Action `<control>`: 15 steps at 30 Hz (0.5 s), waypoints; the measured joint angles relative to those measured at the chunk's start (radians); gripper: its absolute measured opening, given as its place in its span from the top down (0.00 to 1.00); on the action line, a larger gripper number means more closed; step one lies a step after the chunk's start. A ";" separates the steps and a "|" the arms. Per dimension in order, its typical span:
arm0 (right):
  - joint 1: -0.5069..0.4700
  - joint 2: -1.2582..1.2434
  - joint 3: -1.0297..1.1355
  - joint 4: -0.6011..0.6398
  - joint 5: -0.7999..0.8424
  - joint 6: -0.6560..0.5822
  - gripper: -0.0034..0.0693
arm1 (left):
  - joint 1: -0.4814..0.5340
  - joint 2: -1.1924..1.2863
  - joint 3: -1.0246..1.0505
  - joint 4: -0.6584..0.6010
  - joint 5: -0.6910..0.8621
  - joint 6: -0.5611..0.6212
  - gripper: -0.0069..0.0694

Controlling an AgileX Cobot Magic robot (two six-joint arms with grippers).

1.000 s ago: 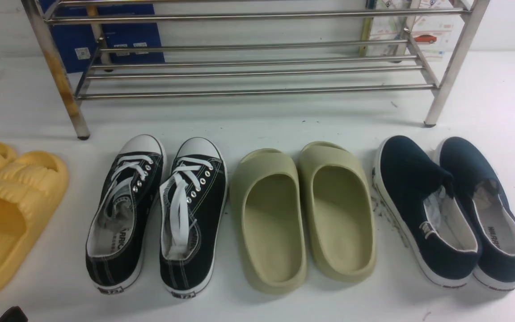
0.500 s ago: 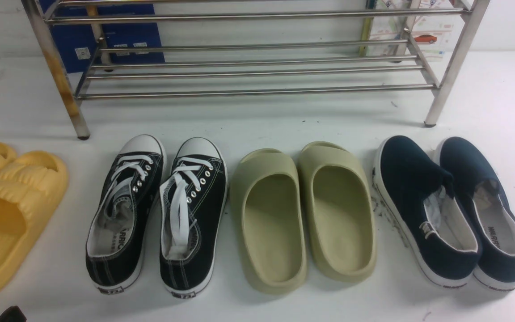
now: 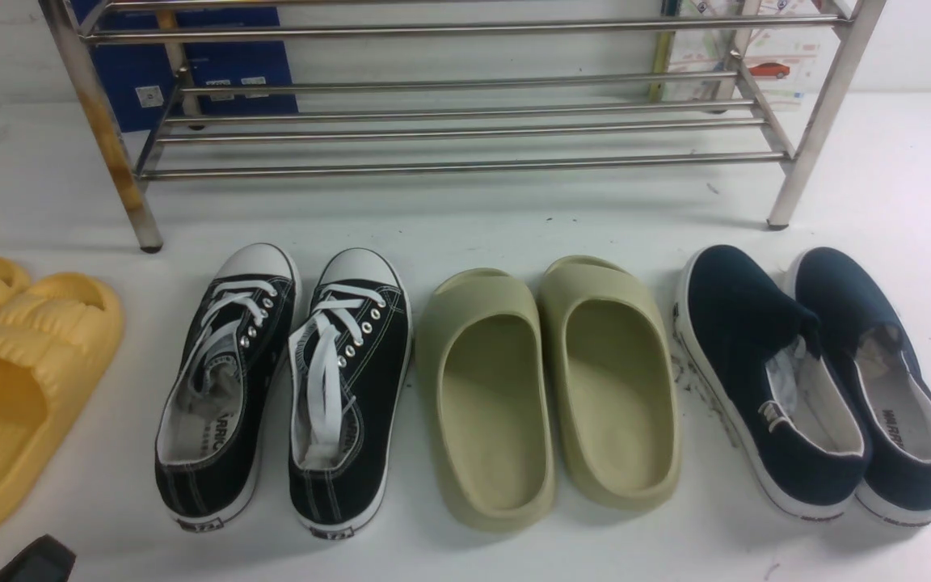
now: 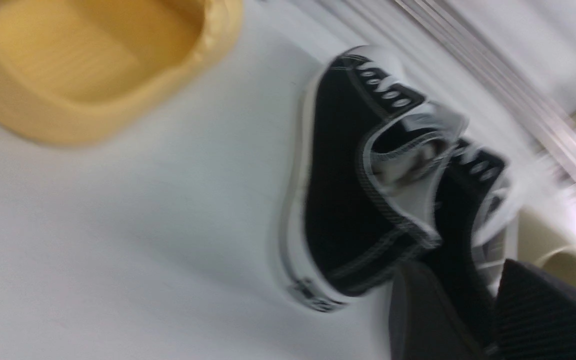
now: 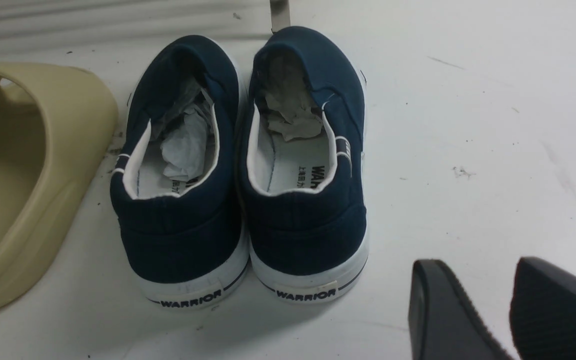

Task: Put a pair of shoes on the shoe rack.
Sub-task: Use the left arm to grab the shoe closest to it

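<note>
You have two black sneakers standing side by side on the white floor, in front of one steel shoe rack. In the same row are two yellow slides, two olive slides and two navy slip-ons. A blue box stands behind the rack. The left gripper and right gripper both have their fingers parted and hold nothing.

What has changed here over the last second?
Only the left gripper moved: its dark tip at the front view's bottom-left corner has pushed further in and rightward, toward the black sneakers. Its jaws are apart, holding nothing. The sneakers and the shoe rack lie just as before, like everything else.
</note>
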 joint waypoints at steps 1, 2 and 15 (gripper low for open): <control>0.000 0.000 0.000 0.000 0.000 0.000 0.62 | 0.000 0.000 0.000 -0.018 -0.002 -0.024 0.60; 0.000 0.000 0.000 0.000 0.000 0.000 0.62 | 0.000 0.000 0.000 -0.120 -0.013 -0.091 0.60; 0.000 0.000 0.000 0.000 0.000 0.000 0.62 | 0.000 0.000 0.000 -0.370 -0.067 -0.199 0.60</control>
